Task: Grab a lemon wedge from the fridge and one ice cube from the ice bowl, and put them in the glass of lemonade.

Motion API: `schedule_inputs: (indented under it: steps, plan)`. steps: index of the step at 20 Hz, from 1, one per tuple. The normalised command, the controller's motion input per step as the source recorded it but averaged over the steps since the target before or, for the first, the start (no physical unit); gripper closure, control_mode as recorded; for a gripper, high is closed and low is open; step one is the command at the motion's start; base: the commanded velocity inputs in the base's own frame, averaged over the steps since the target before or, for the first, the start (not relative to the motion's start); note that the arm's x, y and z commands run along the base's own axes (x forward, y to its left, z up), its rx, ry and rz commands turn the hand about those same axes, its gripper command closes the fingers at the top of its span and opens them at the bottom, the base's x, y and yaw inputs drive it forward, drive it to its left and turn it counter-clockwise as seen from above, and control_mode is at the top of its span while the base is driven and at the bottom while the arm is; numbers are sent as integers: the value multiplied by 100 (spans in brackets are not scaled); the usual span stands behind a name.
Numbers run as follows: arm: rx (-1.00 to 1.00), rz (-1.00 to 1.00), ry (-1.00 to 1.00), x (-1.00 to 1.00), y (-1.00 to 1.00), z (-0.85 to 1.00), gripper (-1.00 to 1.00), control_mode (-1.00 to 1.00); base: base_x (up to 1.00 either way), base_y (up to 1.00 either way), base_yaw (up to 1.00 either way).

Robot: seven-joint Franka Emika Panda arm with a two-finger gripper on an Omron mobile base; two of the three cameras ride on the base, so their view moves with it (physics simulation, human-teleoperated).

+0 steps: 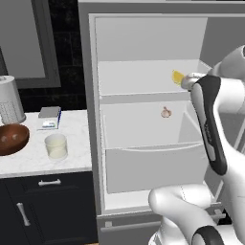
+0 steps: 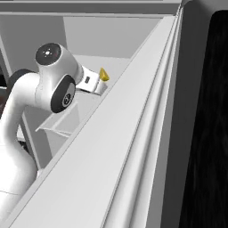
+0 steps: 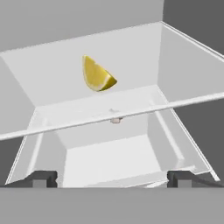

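Right now the fridge [image 1: 143, 62] stands open, and the lemon wedge [image 1: 177, 77] lies on its upper white shelf [image 1: 134, 79], toward the right side, apart from the gripper. In the hand view the gripper [image 3: 111, 178] has its two dark fingertips [image 3: 41, 178] set wide apart with nothing between them, and the wedge sits ahead of them, past the shelf's front edge. From the left base camera the arm's own white and dark links cover the hand, so the jaws cannot be made out there; from the right base camera the fridge's open door [image 2: 133, 147] blocks most of the inside, and just the wedge's yellow tip shows beside the wrist. One shelf down lies a small tan garlic bulb [image 1: 166, 112], half hidden behind the shelf edge in the hand view. On the marble counter [image 1: 72, 143] to the left stand the glass of lemonade [image 1: 56, 146] and the ice bowl [image 1: 12, 139], the bowl cut off by the picture's edge.
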Motion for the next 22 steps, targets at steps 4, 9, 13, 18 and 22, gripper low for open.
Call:
schedule_inputs:
  steps: [4,9,13,18,22]
  plan:
    - [-4,9,5,60,-26,-7,-100,-100,0,0,0]
    - [0,7,-3,64,-27,-18,-100,-100,0,0,0]
    - [2,5,-2,88,-1,-8,-100,-100,0,0,0]
    - [0,6,0,80,0,-2,-100,-100,0,0,0]
    - [0,7,0,53,0,-7,-100,-100,0,0,0]
